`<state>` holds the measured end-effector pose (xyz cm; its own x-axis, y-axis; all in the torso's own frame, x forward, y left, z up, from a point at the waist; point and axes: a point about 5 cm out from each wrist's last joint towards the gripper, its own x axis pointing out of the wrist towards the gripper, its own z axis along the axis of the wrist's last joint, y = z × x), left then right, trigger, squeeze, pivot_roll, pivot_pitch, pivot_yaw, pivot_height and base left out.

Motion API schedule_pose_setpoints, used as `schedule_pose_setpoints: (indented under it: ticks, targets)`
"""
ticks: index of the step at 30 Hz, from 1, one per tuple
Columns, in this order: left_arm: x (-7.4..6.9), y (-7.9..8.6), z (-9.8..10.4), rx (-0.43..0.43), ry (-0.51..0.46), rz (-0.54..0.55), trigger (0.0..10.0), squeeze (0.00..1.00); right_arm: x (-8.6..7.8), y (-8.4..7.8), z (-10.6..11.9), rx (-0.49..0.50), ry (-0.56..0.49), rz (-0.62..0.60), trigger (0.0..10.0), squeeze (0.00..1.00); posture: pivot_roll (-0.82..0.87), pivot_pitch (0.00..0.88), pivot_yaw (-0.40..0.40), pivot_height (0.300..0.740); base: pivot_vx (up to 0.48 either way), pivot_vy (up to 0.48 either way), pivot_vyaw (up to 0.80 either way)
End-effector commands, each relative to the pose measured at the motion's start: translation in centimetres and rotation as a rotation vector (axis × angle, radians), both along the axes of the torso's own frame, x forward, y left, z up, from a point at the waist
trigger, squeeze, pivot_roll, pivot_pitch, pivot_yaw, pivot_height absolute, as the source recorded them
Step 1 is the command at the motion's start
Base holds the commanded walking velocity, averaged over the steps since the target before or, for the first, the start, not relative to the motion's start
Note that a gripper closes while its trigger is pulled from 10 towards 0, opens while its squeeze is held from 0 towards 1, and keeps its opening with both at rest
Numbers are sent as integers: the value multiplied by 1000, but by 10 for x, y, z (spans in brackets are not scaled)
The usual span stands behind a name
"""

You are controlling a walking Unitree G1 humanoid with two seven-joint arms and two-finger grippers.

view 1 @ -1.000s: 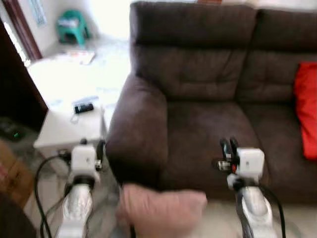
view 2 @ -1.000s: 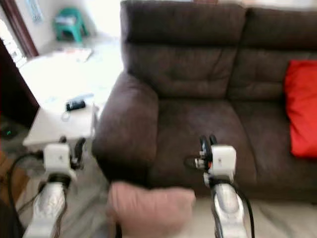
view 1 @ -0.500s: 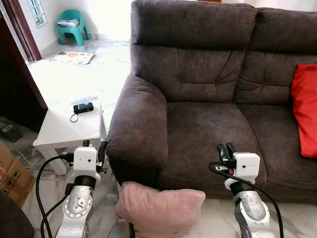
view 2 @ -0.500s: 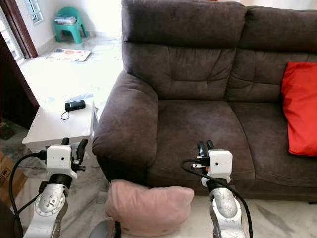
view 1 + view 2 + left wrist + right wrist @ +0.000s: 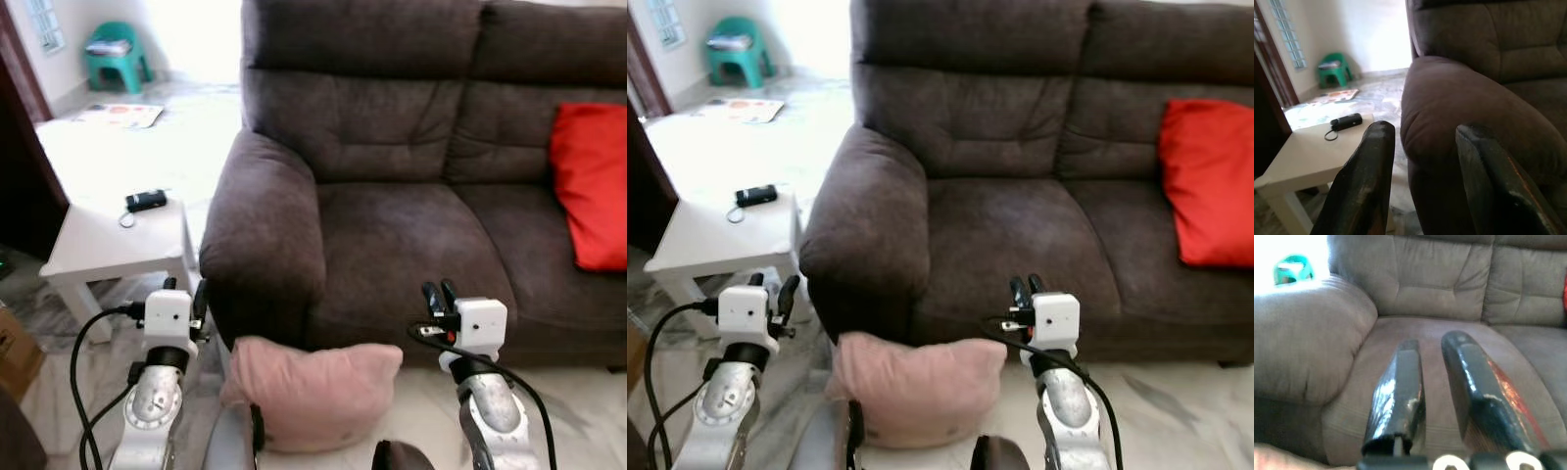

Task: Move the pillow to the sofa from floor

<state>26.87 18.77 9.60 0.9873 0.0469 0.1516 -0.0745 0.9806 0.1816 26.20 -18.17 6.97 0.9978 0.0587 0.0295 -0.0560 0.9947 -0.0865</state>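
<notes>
Two grippers hover apart above pink pillow (image 5: 315,390) touching sofa (image 5: 392,245) front.

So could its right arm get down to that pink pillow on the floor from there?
Probably yes. The pink pillow lies against the sofa front, below and to the left of the right gripper, with nothing between them; the arm would need to move left and lower.

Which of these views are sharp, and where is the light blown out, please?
Left eye view: fairly sharp, floor overexposed behind the green stool. Left wrist view: sofa clear, near fingers soft. Right wrist view: hazy, washed out at the bright corner.
</notes>
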Motion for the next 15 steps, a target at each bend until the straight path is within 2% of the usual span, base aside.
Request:
schedule_pose_setpoints:
  ticks: [1,8,15]
  targets:
    - [-2,0,-5,-5,24,-2,10000,0,4,1,5,2,-21,3,10000,0,37,0,-38,568,0,0,0]
    - [-2,-1,-9,-16,48,-3,10000,0,3,2,6,-18,-18,29,10000,0,34,0,-38,568,0,0,0]
    - [-1,-2,-16,-77,95,-38,10000,0,3,3,5,-26,-18,37,10000,0,35,0,-40,568,0,0,701]
